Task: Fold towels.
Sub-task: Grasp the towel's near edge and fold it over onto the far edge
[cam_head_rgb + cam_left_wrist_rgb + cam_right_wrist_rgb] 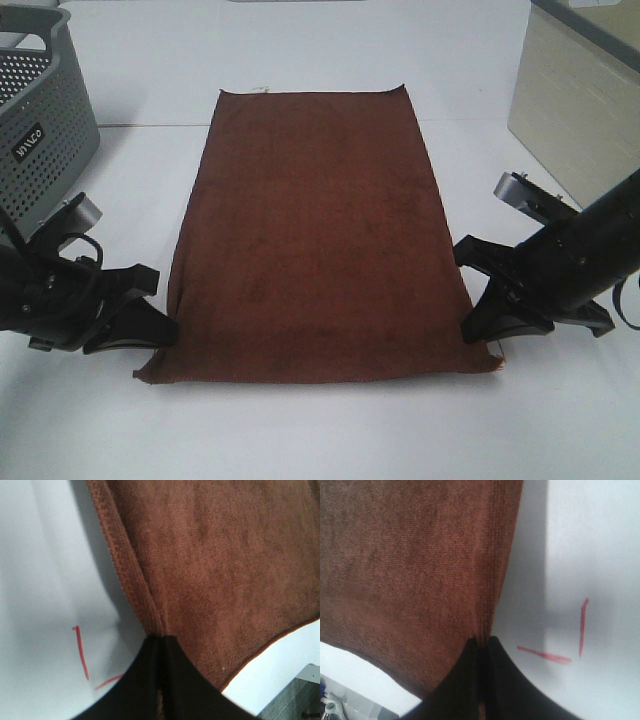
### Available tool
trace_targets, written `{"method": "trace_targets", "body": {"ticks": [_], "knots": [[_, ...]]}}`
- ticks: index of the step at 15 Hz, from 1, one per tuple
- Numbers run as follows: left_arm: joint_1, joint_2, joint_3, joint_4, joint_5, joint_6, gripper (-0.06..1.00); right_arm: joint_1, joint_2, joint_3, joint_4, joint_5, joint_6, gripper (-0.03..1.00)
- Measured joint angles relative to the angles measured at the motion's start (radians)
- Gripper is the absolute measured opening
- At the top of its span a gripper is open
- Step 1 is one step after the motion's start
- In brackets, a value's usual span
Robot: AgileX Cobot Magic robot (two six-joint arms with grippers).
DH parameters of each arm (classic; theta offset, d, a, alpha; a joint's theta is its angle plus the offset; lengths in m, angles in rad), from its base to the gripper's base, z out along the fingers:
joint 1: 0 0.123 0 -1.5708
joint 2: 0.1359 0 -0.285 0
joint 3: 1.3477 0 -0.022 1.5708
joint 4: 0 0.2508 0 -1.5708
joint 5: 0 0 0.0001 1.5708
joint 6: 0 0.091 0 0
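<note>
The reddish-brown towel (pixel 315 235) lies flat and spread out lengthwise on the white table, with a small pale tag at its far left corner. My left gripper (pixel 165 325) is shut on the towel's left hem near the front corner; in the left wrist view the black fingers (pixel 162 680) pinch the bunched hem of the towel (pixel 220 570). On the other side my right gripper (pixel 475 325) is shut on the right hem near the front corner. The right wrist view shows its fingers (pixel 482 680) closed on the towel (pixel 415 570) edge.
A grey perforated basket (pixel 40 110) stands at the back left. A beige cabinet (pixel 580 100) stands at the back right. Red corner marks on the table (pixel 82 655) (pixel 570 640) lie beside each pinched corner.
</note>
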Motion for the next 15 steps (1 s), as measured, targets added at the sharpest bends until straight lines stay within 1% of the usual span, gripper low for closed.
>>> {"method": "trace_targets", "body": {"ticks": [1,2,4,6,8,11,12,13,14,15], "knots": [[0.000,-0.035,0.038,0.006,0.000,0.000,0.00,0.000,-0.034,0.040,-0.004,0.000,0.007,0.00],[0.000,-0.089,0.098,0.010,-0.002,-0.002,0.00,0.000,-0.088,0.115,-0.006,0.001,0.011,0.00],[0.000,-0.153,0.172,0.014,-0.015,-0.002,0.00,0.000,-0.133,0.183,-0.009,0.002,0.015,0.00],[0.000,-0.191,0.224,0.014,-0.031,-0.003,0.00,0.000,-0.162,0.203,-0.021,0.026,0.015,0.00],[0.000,-0.198,0.252,0.015,-0.028,-0.003,0.00,0.000,-0.167,0.204,-0.028,0.074,0.016,0.00],[0.000,-0.198,0.248,0.022,-0.028,-0.017,0.00,0.001,-0.167,0.201,-0.034,0.071,0.016,0.00],[0.000,-0.198,0.228,0.030,-0.033,-0.056,0.00,0.001,-0.167,0.186,-0.045,0.073,0.016,0.00],[0.000,-0.197,0.200,0.059,-0.038,-0.100,0.00,0.001,-0.167,0.135,-0.057,0.081,0.016,0.00],[0.000,-0.197,0.169,0.104,-0.040,-0.146,0.00,0.001,-0.166,0.092,-0.071,0.083,0.017,0.00],[0.000,-0.197,0.125,0.161,-0.041,-0.215,0.00,0.001,-0.163,0.035,-0.086,0.098,0.035,0.00]]}}
